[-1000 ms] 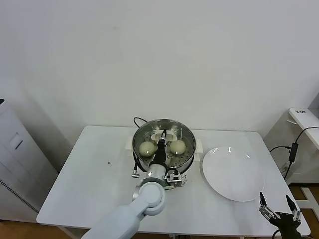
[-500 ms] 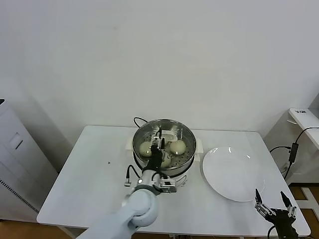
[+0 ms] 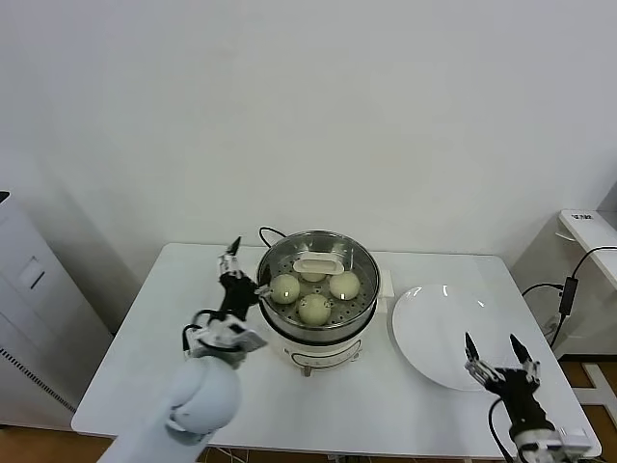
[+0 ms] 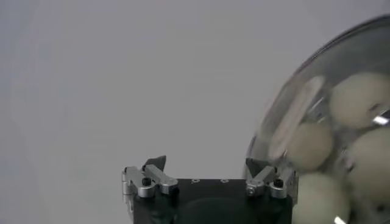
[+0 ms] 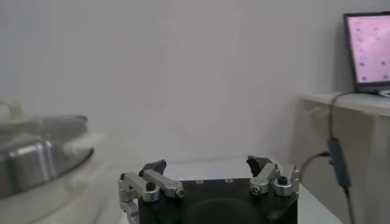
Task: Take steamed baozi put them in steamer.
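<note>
The steamer [image 3: 361, 302], a shiny steel basket on a white cooker base, stands mid-table. Several cream-white baozi lie in it: one on the left [image 3: 284, 287], one on the right [image 3: 344, 284], one at the front [image 3: 313, 309], and one partly hidden behind a white handle-like piece [image 3: 316, 263]. My left gripper [image 3: 243, 272] is open and empty just left of the steamer's rim. Its wrist view shows the open gripper [image 4: 207, 167] and the baozi [image 4: 312, 146] behind a curved clear edge. My right gripper [image 3: 493, 345] is open and empty at the front right.
A large white plate [image 3: 453, 333] with nothing on it lies right of the steamer, and my right gripper [image 5: 207, 164] hovers at its front edge. A black cord [image 3: 267, 232] runs behind the steamer [image 5: 36, 159]. A side shelf with cables stands at the far right.
My left gripper has let go of the handle of the steamer's clear lid and moved off to the left. My right gripper has risen and moved towards the plate.
</note>
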